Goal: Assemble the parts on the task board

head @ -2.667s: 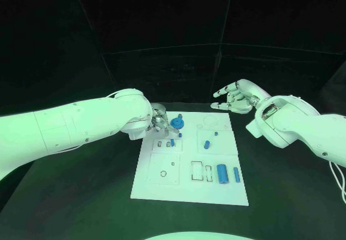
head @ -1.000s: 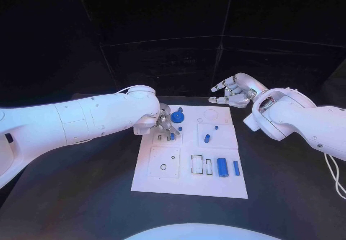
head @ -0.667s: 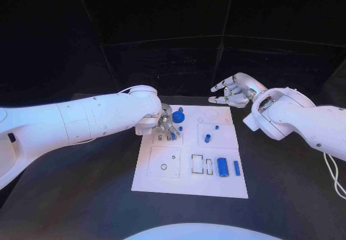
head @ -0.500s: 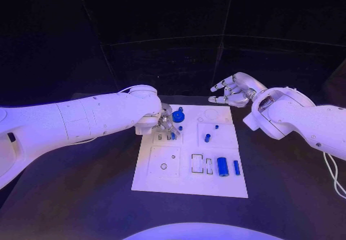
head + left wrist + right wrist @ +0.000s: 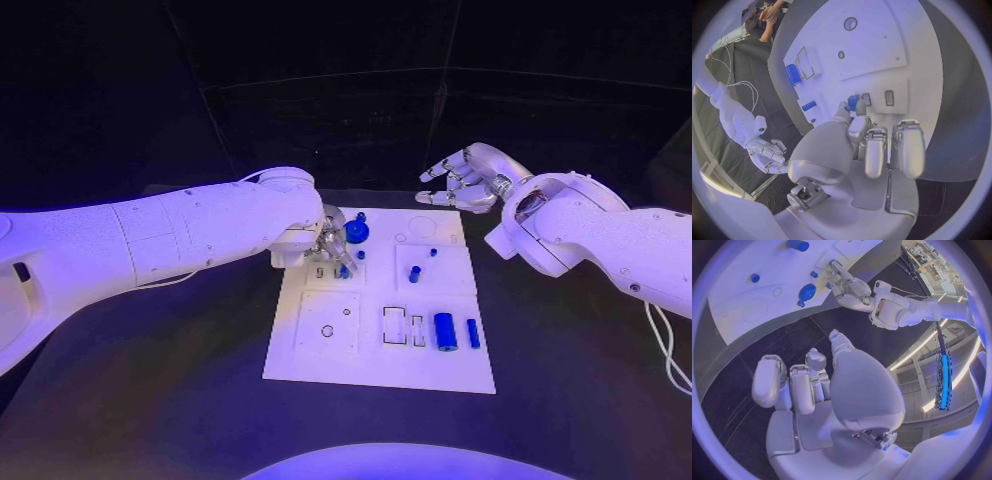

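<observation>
The white task board (image 5: 378, 360) lies in the middle of the black table. My left hand (image 5: 329, 248) hovers over the board's far left slots (image 5: 889, 97) and pinches a small blue part (image 5: 852, 102) between thumb and a fingertip, its tip close to the slots. Just beyond that hand stands a blue gear (image 5: 356, 235). A blue peg (image 5: 414, 274) stands mid-board, with a blue cylinder (image 5: 446, 332) and a thin blue rod (image 5: 473, 333) lying near the right edge. My right hand (image 5: 464, 185) hangs open above the board's far right corner, holding nothing.
Two empty rectangular recesses (image 5: 394, 326) sit left of the cylinder, and a small round hole (image 5: 327, 331) marks the left panel. Black table (image 5: 159, 380) spreads around the board. My left forearm (image 5: 173, 235) crosses the table's left side.
My left hand stays over the far left slots with the small blue part in its fingertips. My right hand has drifted slightly farther back.
</observation>
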